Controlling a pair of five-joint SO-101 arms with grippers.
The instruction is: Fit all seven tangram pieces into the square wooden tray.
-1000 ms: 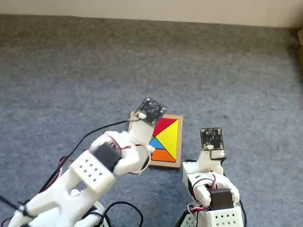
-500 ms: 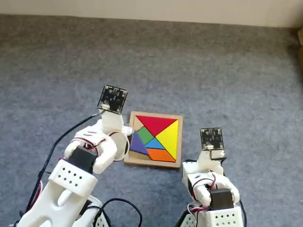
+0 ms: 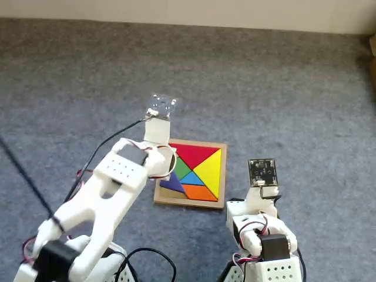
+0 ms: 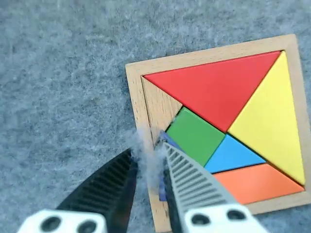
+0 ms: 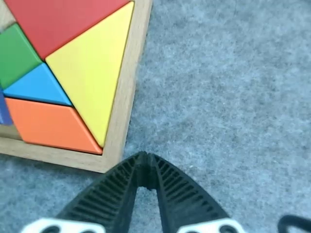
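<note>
The square wooden tray (image 3: 218, 205) (image 4: 136, 103) lies on the carpet with red (image 4: 216, 87), yellow (image 4: 272, 121), green (image 4: 197, 136), blue (image 4: 233, 156) and orange (image 4: 257, 182) pieces in it. A bare wood patch (image 4: 156, 107) shows beside the green square. My left gripper (image 4: 148, 153) hangs over the tray's left rim, fingers a little apart, with a purple piece (image 4: 162, 189) (image 3: 172, 183) partly hidden behind the pale finger (image 4: 187, 177). It is unclear whether that finger touches the piece. My right gripper (image 5: 146, 165) is shut over the carpet just off the tray's near right corner (image 5: 112, 162).
Grey carpet (image 3: 282, 94) surrounds the tray on all sides. The left arm (image 3: 126, 176) lies across the tray's left edge, and the right arm (image 3: 261, 205) stands to the tray's right. Cables (image 3: 147, 258) trail near both bases.
The left arm swung off the tray to its left, then stretched forward along the tray's left edge. The purple piece is now partly covered. The right arm has stayed still.
</note>
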